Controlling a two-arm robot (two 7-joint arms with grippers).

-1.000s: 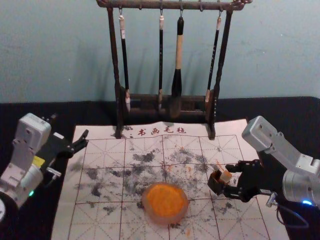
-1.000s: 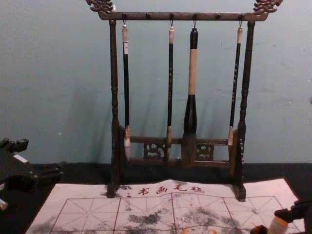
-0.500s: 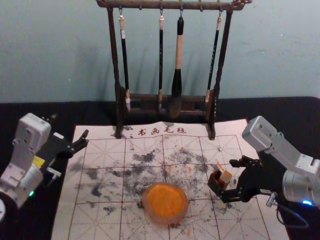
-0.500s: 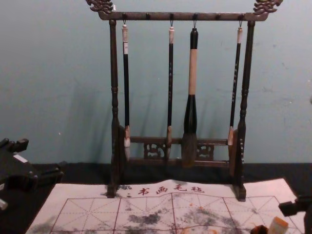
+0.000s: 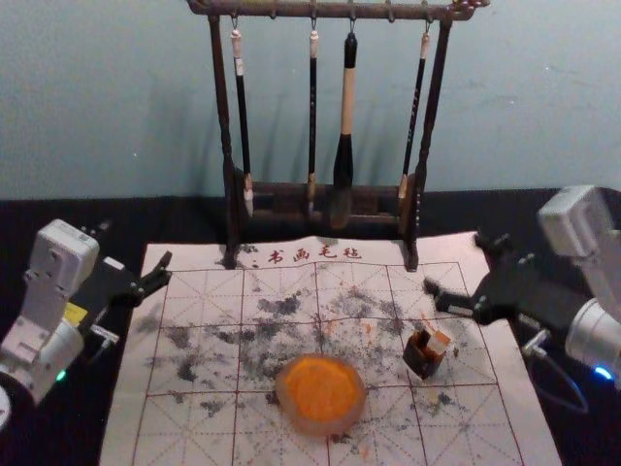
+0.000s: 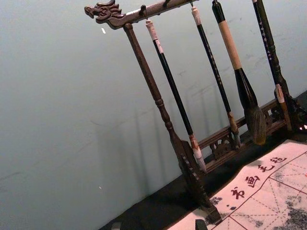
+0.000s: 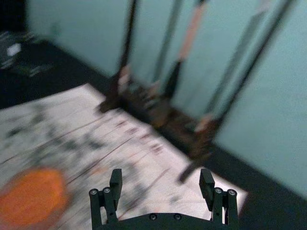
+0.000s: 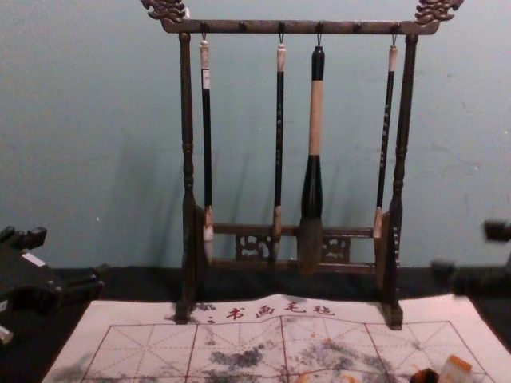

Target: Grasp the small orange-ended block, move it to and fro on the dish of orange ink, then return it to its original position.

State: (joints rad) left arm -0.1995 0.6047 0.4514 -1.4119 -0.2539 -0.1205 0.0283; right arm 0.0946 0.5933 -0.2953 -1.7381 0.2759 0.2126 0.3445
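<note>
1. Since prev. frame, my R. gripper [image 5: 452, 262] has swung off the block [image 5: 440, 342], twd mat's [image 5: 194, 427] far-R. edge.
2. Fingers spread; nil held.
3. Block stands by dark box [image 5: 422, 361], bodyward of R. gripper, R. arm nearer; re-approach, if req'd, runs bodyward.
4. L. gripper [image 5: 136, 246] parked, mat's L. edge.

The characters 书画毛毡 [image 5: 312, 254] stand in dark red on the mat [image 5: 199, 291], in one row along the middle of its far edge. Small pale characters run down the handles of the second brush [image 8: 279, 112] and the rightmost brush [image 8: 384, 128], too small to read. The leftmost brush [image 8: 207, 144] bears a white label [image 8: 206, 78], its mark illegible.
</note>
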